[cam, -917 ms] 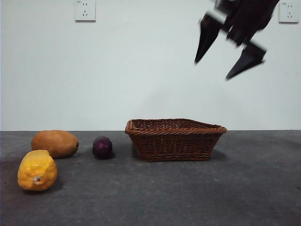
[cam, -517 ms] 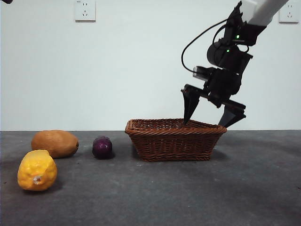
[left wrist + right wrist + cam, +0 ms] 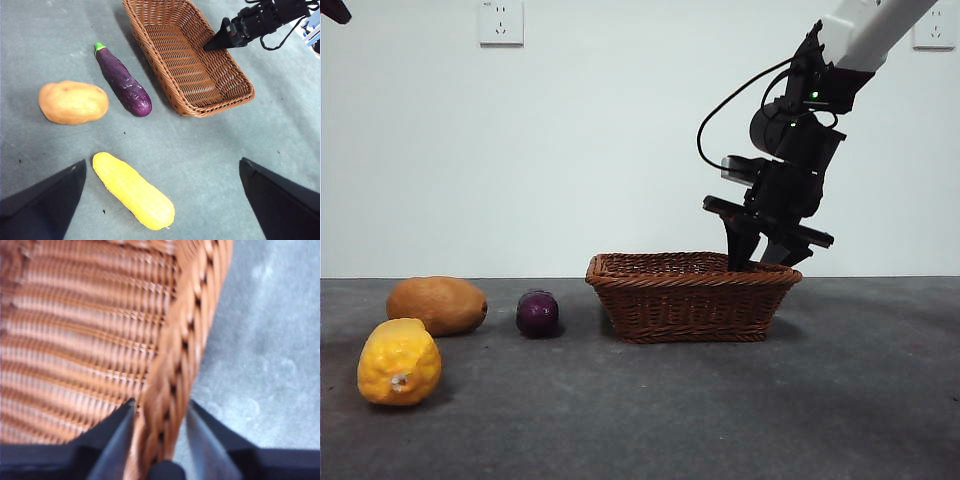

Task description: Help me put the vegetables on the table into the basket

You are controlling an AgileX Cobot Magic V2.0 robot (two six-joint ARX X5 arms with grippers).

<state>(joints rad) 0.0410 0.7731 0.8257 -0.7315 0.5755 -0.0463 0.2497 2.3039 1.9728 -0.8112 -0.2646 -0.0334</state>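
Note:
The wicker basket (image 3: pixel 692 297) stands on the table (image 3: pixel 860 400) at centre. My right gripper (image 3: pixel 758 260) has come down on its right rim; in the right wrist view its jaws (image 3: pixel 160 407) sit on either side of the braided rim (image 3: pixel 175 365) and press on it. To the left lie the vegetables: a bumpy yellow one (image 3: pixel 399 361), a brown-orange oval one (image 3: pixel 437 304) and a dark purple one (image 3: pixel 537 312). My left gripper (image 3: pixel 162 161) hangs open high above them, over the yellow one (image 3: pixel 133 190), with nothing in it. The basket (image 3: pixel 215 107) holds no vegetables.
The left arm shows only as a black tip (image 3: pixel 332 10) at the top left corner of the front view. A white wall with sockets (image 3: pixel 501 22) stands behind the table.
My right gripper has come down from high up to the basket's right rim, and its jaws have narrowed from wide open onto the rim. The vegetables have not moved.

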